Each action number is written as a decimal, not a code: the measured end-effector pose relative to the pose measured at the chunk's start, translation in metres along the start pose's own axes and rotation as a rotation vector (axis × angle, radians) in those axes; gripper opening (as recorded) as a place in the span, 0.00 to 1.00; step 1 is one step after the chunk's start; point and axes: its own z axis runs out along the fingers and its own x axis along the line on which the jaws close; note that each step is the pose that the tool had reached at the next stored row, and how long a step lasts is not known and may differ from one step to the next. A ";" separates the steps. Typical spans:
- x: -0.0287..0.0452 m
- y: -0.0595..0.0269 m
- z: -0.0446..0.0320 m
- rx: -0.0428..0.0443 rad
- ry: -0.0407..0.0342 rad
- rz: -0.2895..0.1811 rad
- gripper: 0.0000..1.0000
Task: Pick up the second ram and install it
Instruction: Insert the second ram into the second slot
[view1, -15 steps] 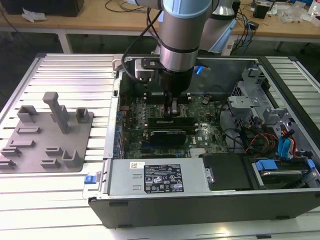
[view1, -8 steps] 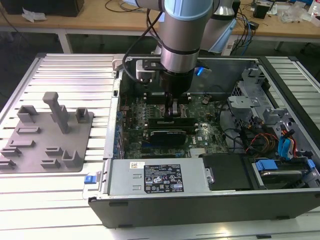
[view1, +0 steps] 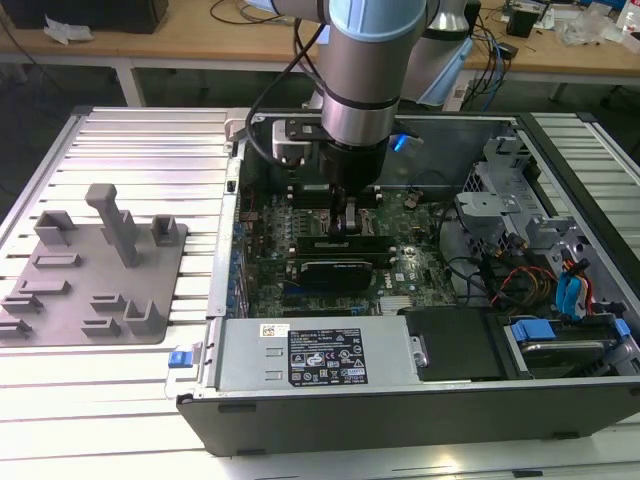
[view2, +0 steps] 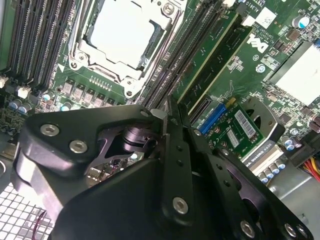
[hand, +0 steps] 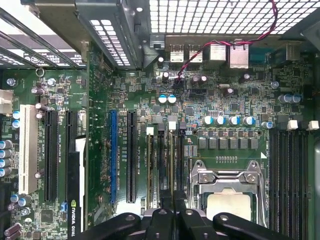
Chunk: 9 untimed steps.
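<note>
- Gripper (view2: 167, 117): the fingers are drawn together with no gap showing. The thin edge of the second ram (view2: 207, 56) runs straight in between them, so the gripper is judged to be clamped on it.
- Location: the second ram stands on edge in a slot of the motherboard (hand: 140, 100), reaching away from the fingertips. In the first wrist view it lines up with the seam between the fingers.
- Neighbours: another stick (view2: 226, 61) stands just beside one finger. Empty black slots (view2: 187, 47) lie off the other finger, toward the CPU socket (view2: 120, 35).
- Seating: whether the second ram is fully home cannot be told. The part beneath the fingers is hidden.
- Judgement: the step in hand is seating. It calls for force straight down along the slot, with the second ram held upright and both ends sinking evenly.
- Risk: any sideways lean could foul the neighbouring stick or strain the slot.
</note>
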 end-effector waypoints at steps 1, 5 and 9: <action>0.0000 0.0000 0.0001 0.0000 0.0000 0.000 0.09; 0.0000 -0.0003 0.0011 0.0000 -0.0001 0.003 0.09; 0.0000 -0.0003 0.0014 0.0001 -0.0004 0.008 0.09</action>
